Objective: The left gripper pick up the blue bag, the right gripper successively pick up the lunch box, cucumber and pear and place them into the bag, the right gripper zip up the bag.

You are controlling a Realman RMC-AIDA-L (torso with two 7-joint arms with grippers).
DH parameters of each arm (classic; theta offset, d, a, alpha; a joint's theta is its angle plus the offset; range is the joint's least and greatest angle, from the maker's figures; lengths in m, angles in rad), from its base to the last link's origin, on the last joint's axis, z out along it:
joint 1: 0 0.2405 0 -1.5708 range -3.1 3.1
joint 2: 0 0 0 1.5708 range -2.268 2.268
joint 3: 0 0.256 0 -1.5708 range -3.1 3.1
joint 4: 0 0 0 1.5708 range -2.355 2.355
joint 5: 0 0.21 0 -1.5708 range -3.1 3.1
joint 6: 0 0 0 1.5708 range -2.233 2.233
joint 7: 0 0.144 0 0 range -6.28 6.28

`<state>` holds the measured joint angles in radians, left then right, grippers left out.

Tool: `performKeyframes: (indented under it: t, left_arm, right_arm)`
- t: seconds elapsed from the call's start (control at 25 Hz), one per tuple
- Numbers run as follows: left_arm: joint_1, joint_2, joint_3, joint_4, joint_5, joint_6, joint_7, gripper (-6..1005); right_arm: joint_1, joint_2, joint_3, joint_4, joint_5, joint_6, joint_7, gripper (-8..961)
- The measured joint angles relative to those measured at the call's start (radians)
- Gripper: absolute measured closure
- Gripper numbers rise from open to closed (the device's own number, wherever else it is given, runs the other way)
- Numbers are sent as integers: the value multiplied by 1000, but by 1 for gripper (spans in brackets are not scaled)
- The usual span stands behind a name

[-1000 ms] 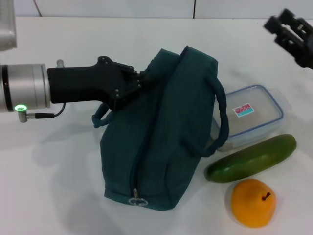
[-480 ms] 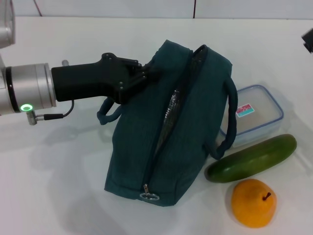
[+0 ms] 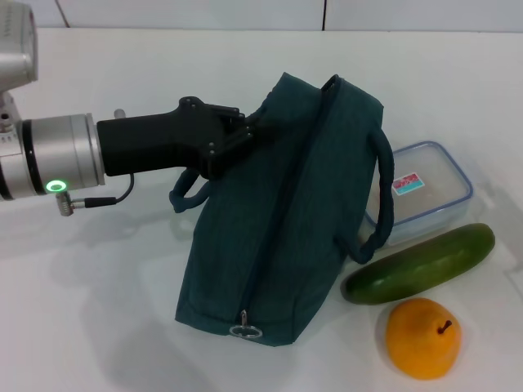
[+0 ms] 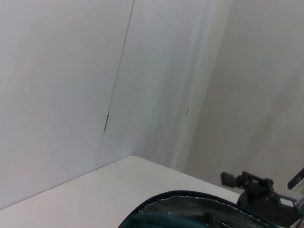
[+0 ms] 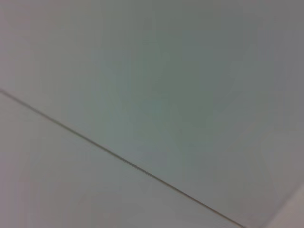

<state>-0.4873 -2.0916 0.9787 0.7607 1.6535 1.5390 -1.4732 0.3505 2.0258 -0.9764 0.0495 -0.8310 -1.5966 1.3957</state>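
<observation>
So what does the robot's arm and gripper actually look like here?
The left arm is a silver metal cylinder with a black band, a glowing green ring light and a thin black cable looping from a small plug. Its left gripper is matte black, angular and tapering, with visible screws. The right arm isn't visible.

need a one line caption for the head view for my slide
Left pincer grips the blue bag at its top edge; lunch box, cucumber and pear wait beside it.
</observation>
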Motion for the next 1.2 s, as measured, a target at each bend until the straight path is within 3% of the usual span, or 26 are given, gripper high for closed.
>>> performKeyframes:
  t: [0.32,1.2]
  left_arm:
    - [-9,-1,2,-1,-20,-2,6,949]
    - [-12,-1,4,-2,-35,-4,63,949]
  right_arm:
    - [11,3,-35,2,-23,138,131,248]
    - [110,2,-47,-14,-111,271,317,307]
